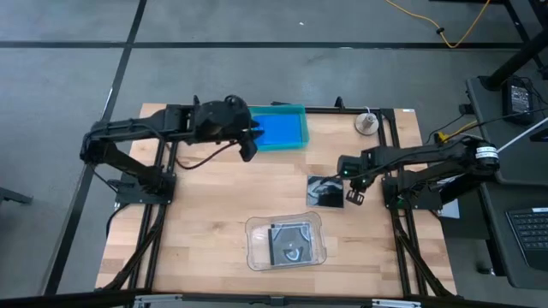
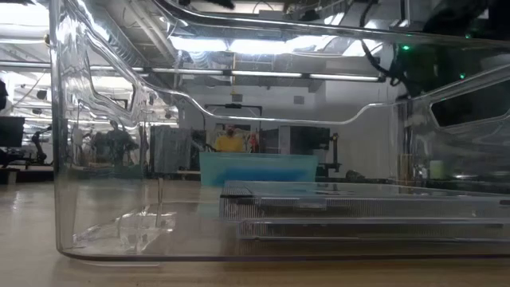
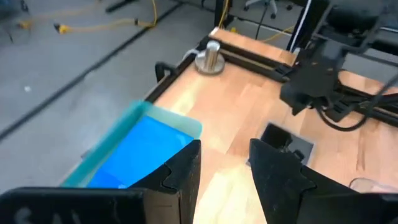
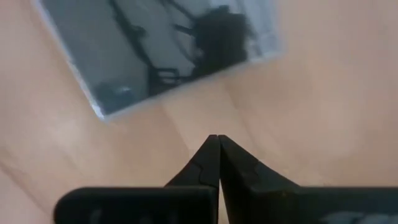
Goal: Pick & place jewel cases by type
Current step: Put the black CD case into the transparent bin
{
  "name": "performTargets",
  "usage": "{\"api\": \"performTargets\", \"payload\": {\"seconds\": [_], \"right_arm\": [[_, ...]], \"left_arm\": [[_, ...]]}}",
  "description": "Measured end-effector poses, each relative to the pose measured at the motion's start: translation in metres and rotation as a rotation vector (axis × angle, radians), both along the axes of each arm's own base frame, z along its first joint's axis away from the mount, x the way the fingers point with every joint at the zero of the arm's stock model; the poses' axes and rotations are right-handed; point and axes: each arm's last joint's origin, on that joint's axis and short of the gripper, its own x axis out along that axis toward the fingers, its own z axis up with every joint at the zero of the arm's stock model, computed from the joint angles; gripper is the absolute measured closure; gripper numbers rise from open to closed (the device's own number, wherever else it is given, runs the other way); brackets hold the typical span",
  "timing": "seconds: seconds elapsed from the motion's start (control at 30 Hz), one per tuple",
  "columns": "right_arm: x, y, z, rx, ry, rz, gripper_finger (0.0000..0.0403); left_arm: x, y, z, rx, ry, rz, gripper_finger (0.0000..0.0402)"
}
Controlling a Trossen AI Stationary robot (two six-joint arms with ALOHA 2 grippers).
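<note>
Dark grey square jewel case (image 1: pixel 324 191) lies flat on the wooden surface (image 1: pixel 214 214), just beside the right tool (image 1: pixel 354 197), which is clenched empty. More dark square cases (image 1: pixel 289 243) sit in the clear rounded plastic tray (image 1: pixel 254 257). Blue cases (image 1: pixel 278 130) fill the teal translucent tray (image 1: pixel 303 115); left tool (image 1: pixel 249 145) hangs released at its edge.

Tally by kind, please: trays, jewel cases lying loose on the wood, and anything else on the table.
Trays: 2, the teal tray and the clear tray
Loose dark jewel case: 1
Round metal object: 1
Total: 4; the cases stacked inside the trays cannot be counted.
</note>
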Motion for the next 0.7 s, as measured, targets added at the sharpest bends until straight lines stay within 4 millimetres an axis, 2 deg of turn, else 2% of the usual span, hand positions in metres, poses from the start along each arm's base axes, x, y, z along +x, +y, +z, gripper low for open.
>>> {"api": "performTargets", "payload": {"seconds": [0.2,0.43,0.7], "right_arm": [[0.006,0.004,-0.016,0.153,-0.145,-0.037,0.0396],[0.010,0.003,-0.026,0.140,-0.154,-0.050,0.0396],[0.024,0.003,0.001,0.186,-0.236,-0.032,0.0396]], "left_arm": [[0.004,0.023,-0.025,-0.103,-0.019,0.056,0.0272],[0.003,0.034,-0.036,-0.147,-0.009,0.072,0.0272],[0.002,0.040,-0.035,-0.144,-0.018,0.090,0.0272]]}}
